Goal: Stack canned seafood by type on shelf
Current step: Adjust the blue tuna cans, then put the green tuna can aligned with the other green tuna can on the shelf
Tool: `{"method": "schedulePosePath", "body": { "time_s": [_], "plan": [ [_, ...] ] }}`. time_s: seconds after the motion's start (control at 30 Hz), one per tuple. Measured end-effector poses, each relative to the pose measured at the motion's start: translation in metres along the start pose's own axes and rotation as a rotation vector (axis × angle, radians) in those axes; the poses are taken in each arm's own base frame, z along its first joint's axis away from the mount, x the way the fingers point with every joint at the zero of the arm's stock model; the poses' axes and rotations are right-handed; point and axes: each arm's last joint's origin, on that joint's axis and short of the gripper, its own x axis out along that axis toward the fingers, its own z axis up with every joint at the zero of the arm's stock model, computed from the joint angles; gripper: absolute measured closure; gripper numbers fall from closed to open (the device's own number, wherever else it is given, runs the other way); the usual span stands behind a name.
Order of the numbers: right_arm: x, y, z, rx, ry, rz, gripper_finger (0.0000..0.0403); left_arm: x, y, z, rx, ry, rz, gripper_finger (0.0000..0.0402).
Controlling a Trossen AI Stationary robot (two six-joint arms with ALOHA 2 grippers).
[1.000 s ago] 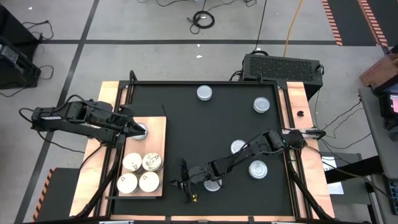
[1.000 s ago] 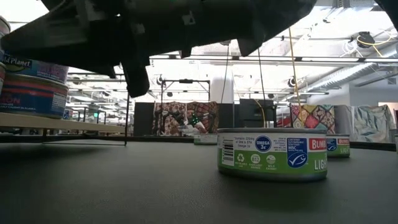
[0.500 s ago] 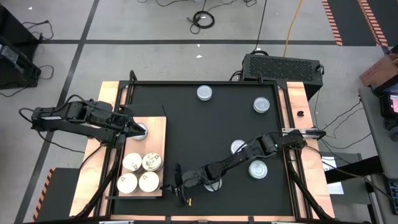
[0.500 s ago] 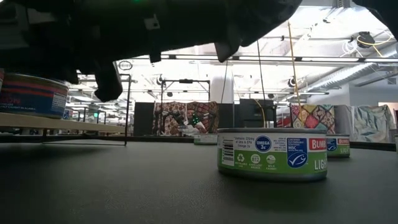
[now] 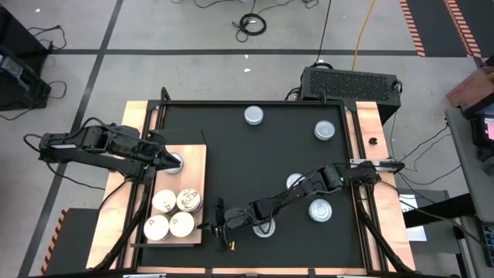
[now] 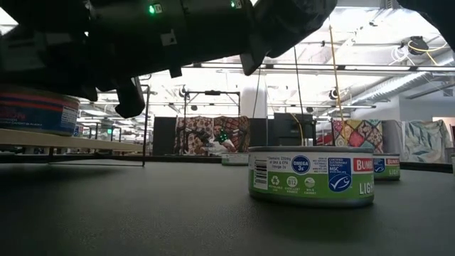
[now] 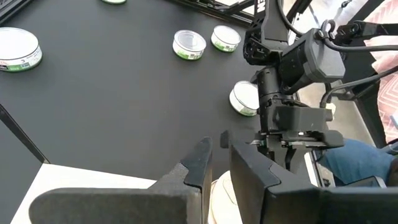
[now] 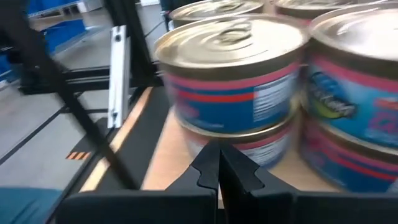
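Right gripper (image 5: 221, 229) closed beside shelf (image 5: 194, 161), stacked tins (image 5: 171, 212)

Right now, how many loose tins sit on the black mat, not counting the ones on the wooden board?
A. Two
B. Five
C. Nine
B. The high view shows five tins on the black mat: two near the far edge and three near the right arm, apart from the wooden board.
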Motion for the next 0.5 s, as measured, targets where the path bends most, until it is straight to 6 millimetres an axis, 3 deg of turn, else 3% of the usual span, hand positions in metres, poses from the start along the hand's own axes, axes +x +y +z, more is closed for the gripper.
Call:
{"method": "schedulePosePath", "body": {
  "time_s": [0.17, 0.27, 0.5],
  "plan": [
    [-0.003, 0.006, 0.000, -0.013, 0.059, 0.079, 0.0403, 0.000, 0.000, 0.001, 0.001, -0.007, -0.003, 0.0345],
    [-0.011, 0.014, 0.012, -0.063, 0.104, 0.130, 0.0403, 0.000, -0.001, 0.003, 0.002, -0.028, -0.010, 0.0345],
    [-0.047, 0.024, 0.043, -0.275, 0.292, -0.060, 0.0403, 0.018, -0.004, 0.014, 0.017, -0.044, -0.015, 0.0345]
  ]
}}
